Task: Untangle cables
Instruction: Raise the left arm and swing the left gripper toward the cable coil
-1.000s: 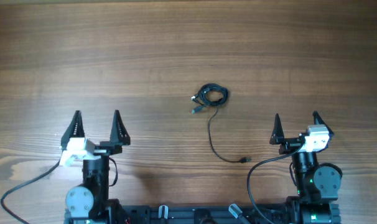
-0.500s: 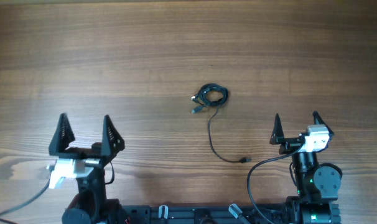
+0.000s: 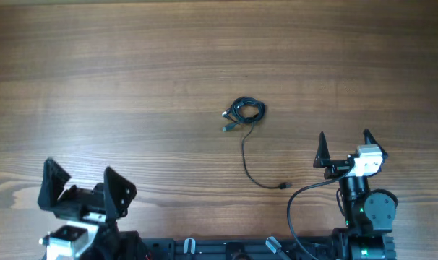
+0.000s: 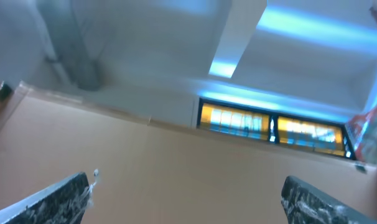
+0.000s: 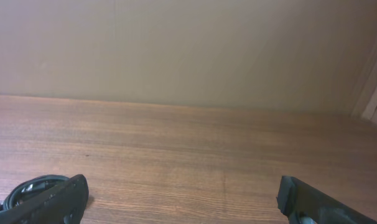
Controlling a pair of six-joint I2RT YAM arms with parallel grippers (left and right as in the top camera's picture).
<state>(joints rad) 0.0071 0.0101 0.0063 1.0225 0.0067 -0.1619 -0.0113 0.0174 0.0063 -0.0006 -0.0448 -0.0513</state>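
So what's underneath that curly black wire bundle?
Just the wooden table. The cables lie right on it, coiled up with one tail trailing away. The tight loops cover the wood directly beneath them, so that small patch can't be seen.

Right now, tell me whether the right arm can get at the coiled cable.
Probably yes: the right end effector is open, and only bare table lies between it and the coiled cable, with nothing in the way.

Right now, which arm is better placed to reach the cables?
Right. The right gripper, open, has the cables off to its left, and its camera sees them. The left gripper sits farther off, its camera tilted at the ceiling.
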